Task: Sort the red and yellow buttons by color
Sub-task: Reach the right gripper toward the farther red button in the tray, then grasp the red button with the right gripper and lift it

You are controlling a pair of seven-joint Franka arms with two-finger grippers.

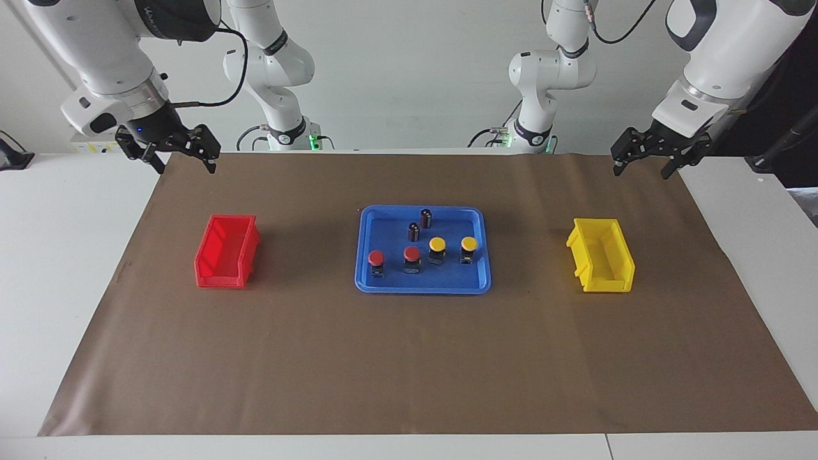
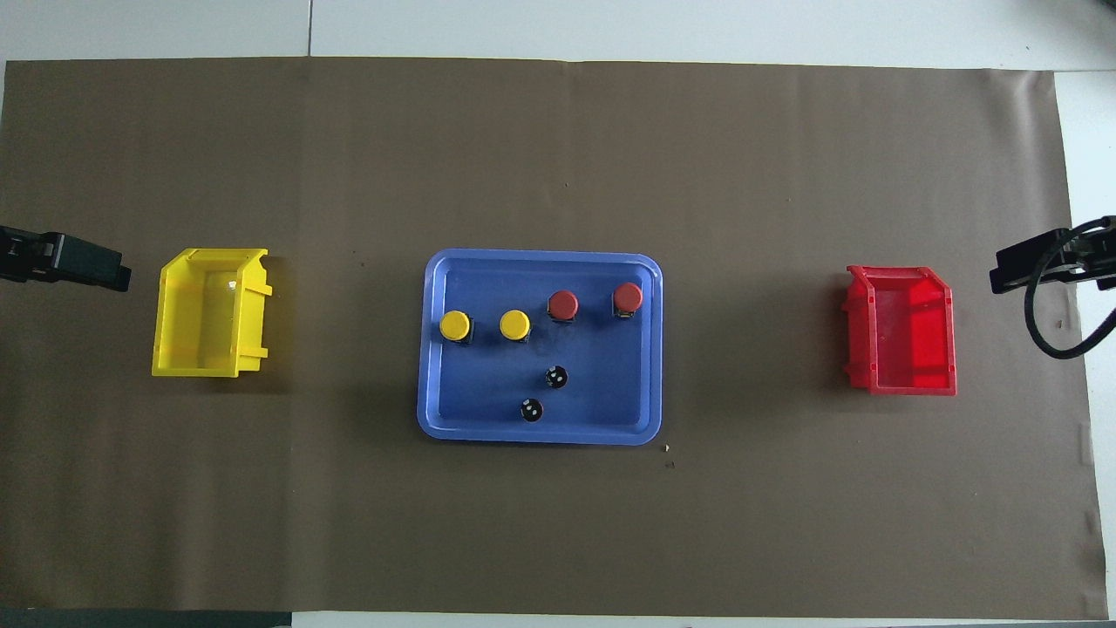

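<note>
Four push-buttons stood upright in blue tray; judged light, rigid, smooth-capped, best gripped across black body. Left gripper and right gripper: fingers spread wide, nothing held.

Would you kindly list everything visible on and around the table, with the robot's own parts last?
red buttons: two, red caps, in the tray, toward the right arm's end.
yellow buttons: two, yellow caps, in the tray, toward the left arm's end.
dark cylinders: two, black, in the tray, nearer the robots than the buttons.
tray: one, blue, mid-table.
red bin: one, red, right arm's end.
yellow bin: one, yellow, left arm's end.
paper sheet: one, brown, covering the table.
left pincer: open, raised, waiting.
right pincer: open, raised, waiting.
</note>
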